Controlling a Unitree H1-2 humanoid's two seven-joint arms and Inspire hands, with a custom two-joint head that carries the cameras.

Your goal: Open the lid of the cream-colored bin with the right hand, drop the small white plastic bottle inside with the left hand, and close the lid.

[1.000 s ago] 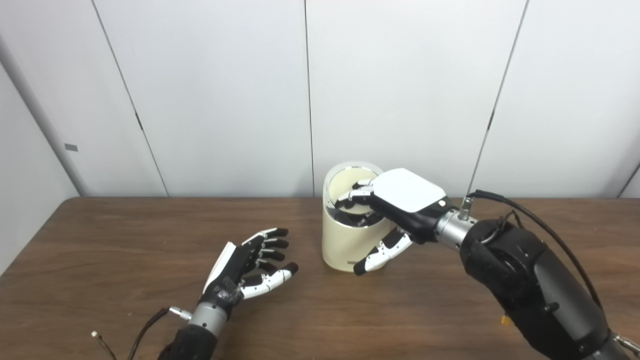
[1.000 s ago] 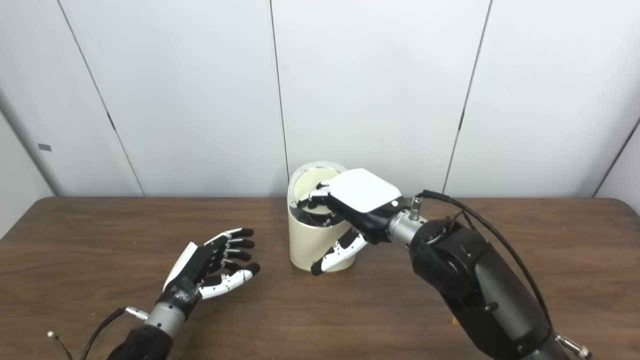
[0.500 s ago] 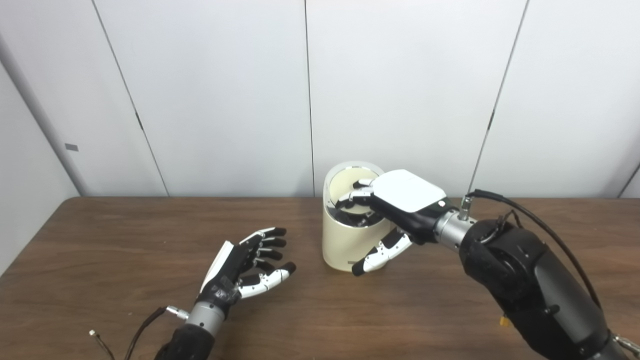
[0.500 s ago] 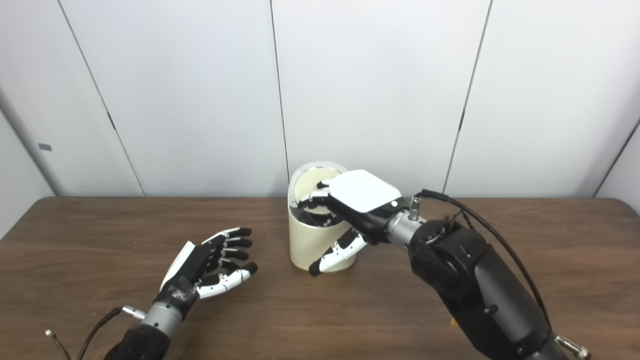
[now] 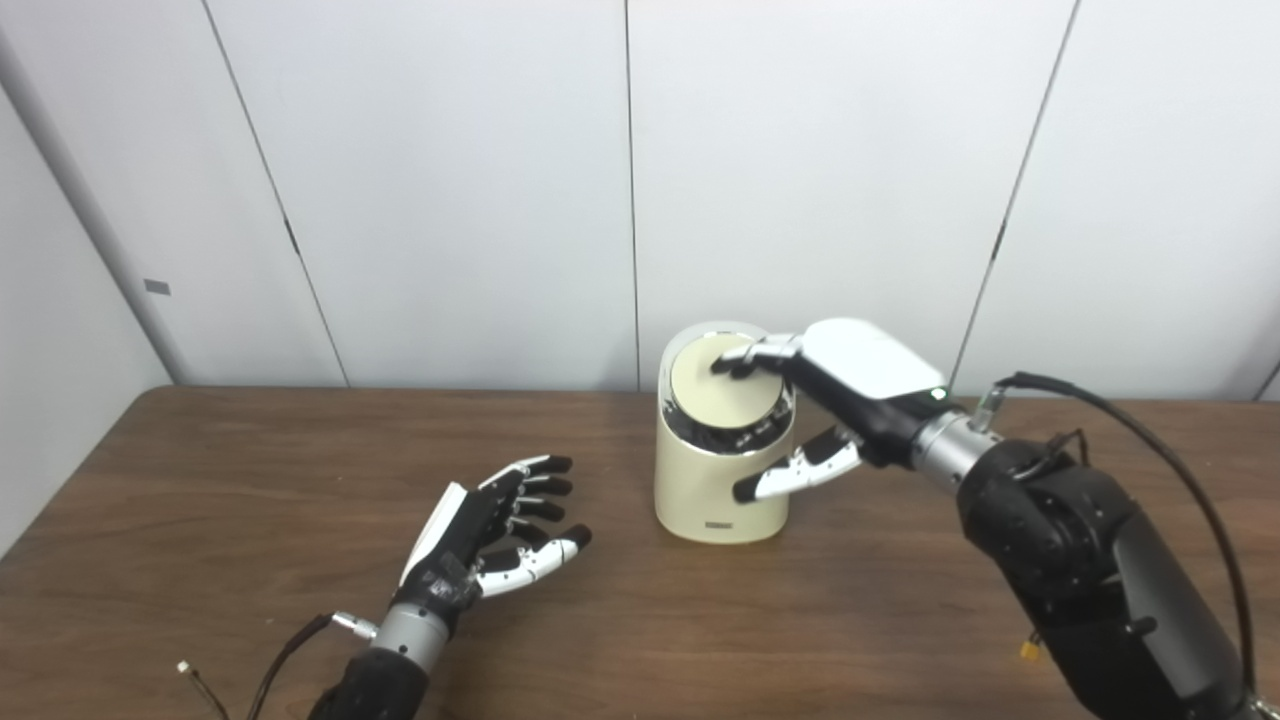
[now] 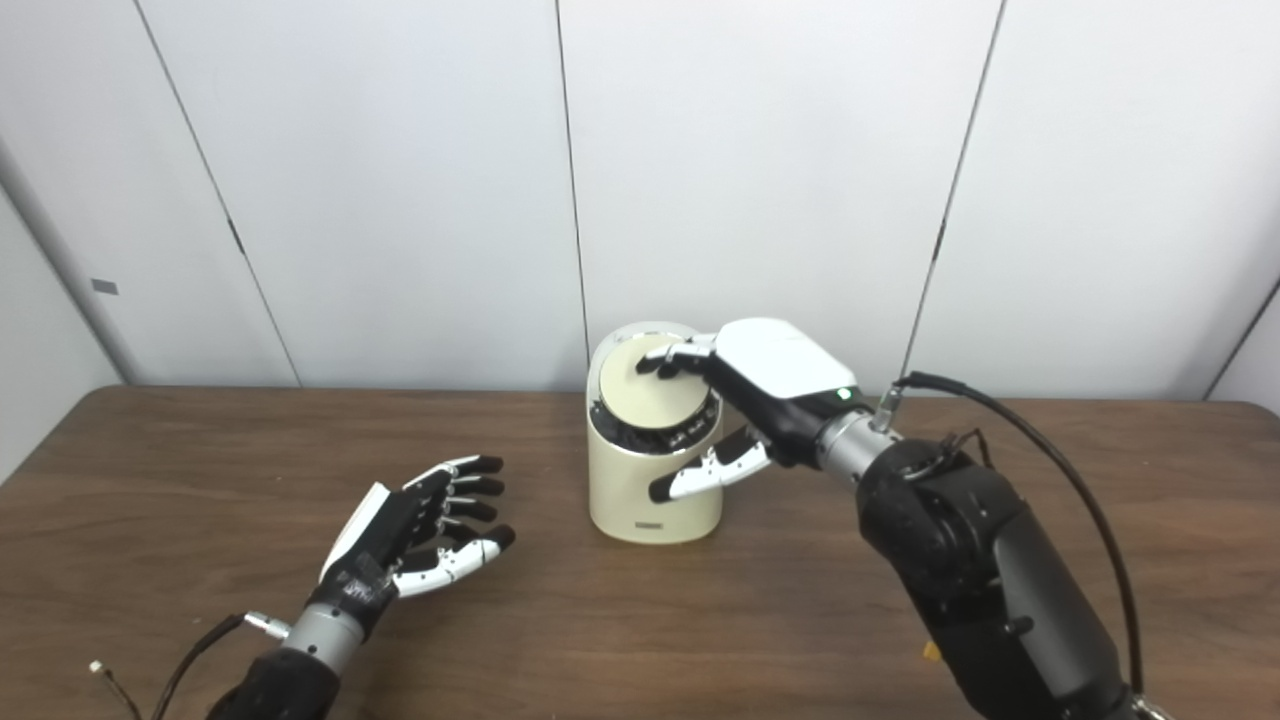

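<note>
Now we touch the lid with just our right hand's fingertips; our left hand (image 5: 490, 535) rests open, empty.

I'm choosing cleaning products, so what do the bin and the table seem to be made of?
The cream-colored bin looks like smooth matte plastic or coated metal, evenly cream with no grain. Its lid sits in a shiny, mirror-like ring, probably chromed or polished metal. The table shows dark brown streaked grain with a soft sheen, so wood or wood-look laminate.

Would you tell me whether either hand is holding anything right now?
Neither. The left hand lies open; the right hand's fingertips only rest atop the cream-colored bin's lid.
</note>
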